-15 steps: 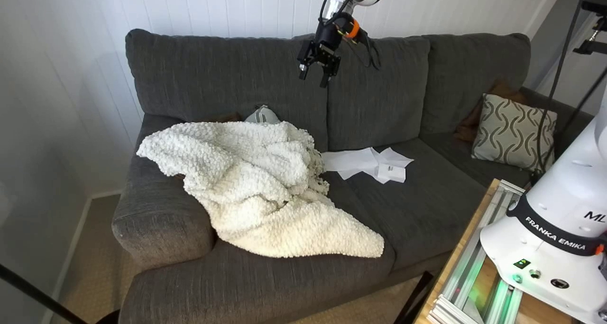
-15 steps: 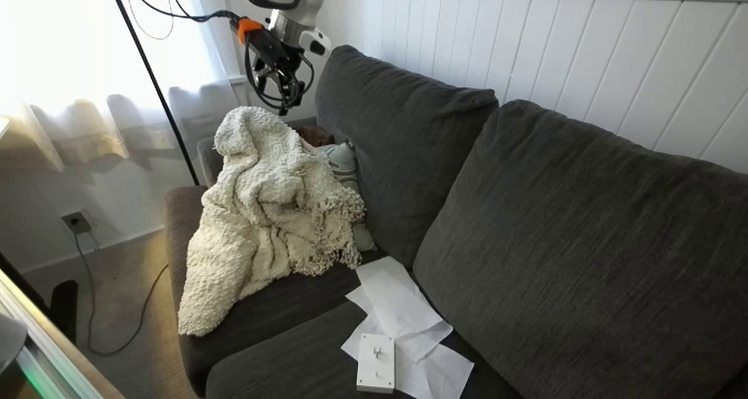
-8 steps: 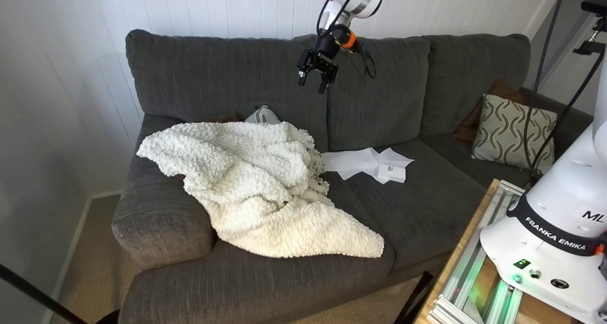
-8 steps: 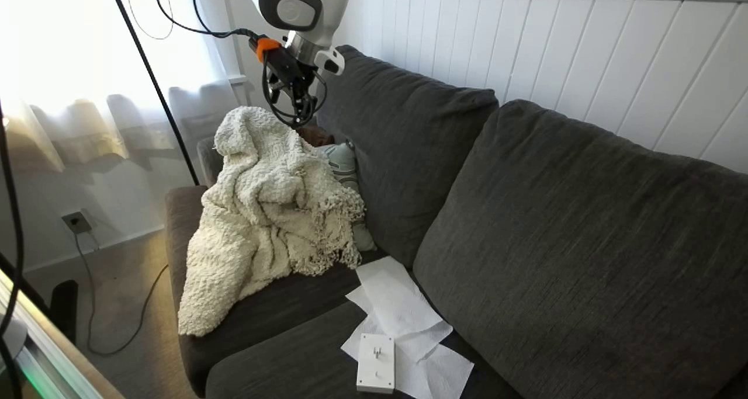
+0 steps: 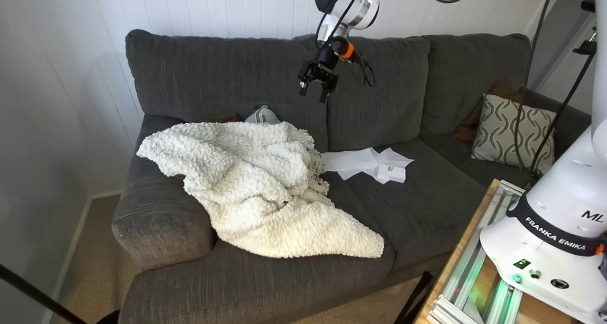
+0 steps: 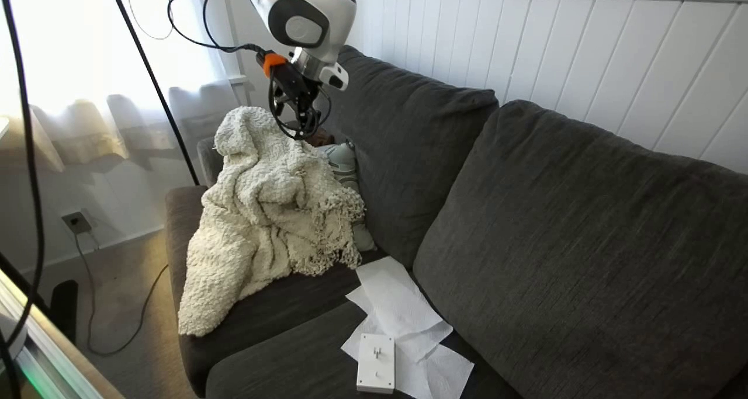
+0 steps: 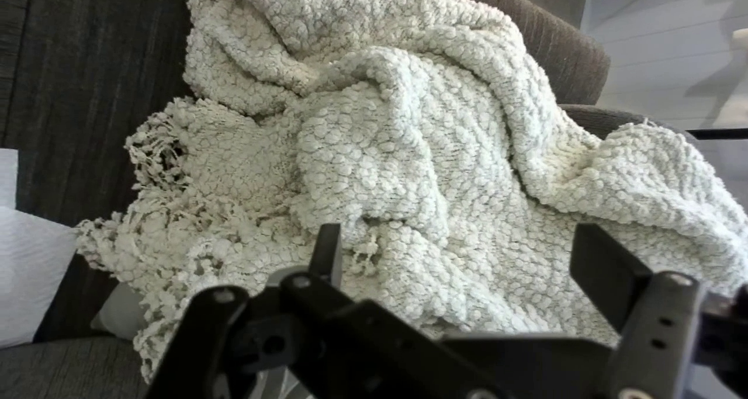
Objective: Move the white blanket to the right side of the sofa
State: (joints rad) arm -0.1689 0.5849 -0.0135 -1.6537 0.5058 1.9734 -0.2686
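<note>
The white knobbly blanket (image 5: 256, 186) lies in a crumpled heap over the arm and seat at one end of the dark grey sofa (image 5: 427, 205). It shows in both exterior views (image 6: 263, 212), with a fringe on one edge. My gripper (image 5: 313, 94) is above the blanket near the back cushion; it also shows in an exterior view (image 6: 305, 131). In the wrist view the blanket (image 7: 380, 148) fills most of the picture. The gripper (image 7: 457, 238) is open, its fingers (image 7: 610, 270) wide apart with nothing between them and the blanket below.
White paper sheets (image 5: 348, 160) and a small white box (image 6: 376, 364) lie on the seat beside the blanket. A patterned pillow (image 6: 343, 162) is partly hidden behind the blanket. Another patterned pillow (image 5: 512, 129) stands at the far sofa end. The robot base (image 5: 545, 248) stands in front.
My gripper has moved down towards the blanket, and the arm's cables have shifted with it. The gripper stays open. The blanket has not moved.
</note>
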